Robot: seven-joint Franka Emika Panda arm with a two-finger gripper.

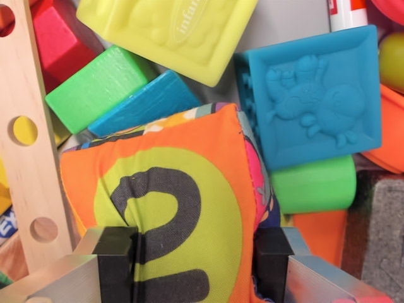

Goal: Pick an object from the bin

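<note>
Tool [196,265] pinches the orange fabric cube [164,208] amid blocks, beside a teal square block [312,95].

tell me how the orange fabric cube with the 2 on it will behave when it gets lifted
The orange fabric cube looks stitched and padded, so it will probably squash between the tool's black pads rather than hold stiff. It likely weighs little for its bulk. The cloth surface should grip well, though a soft body may sag or twist as it clears the blue embossed block beside it.
</note>
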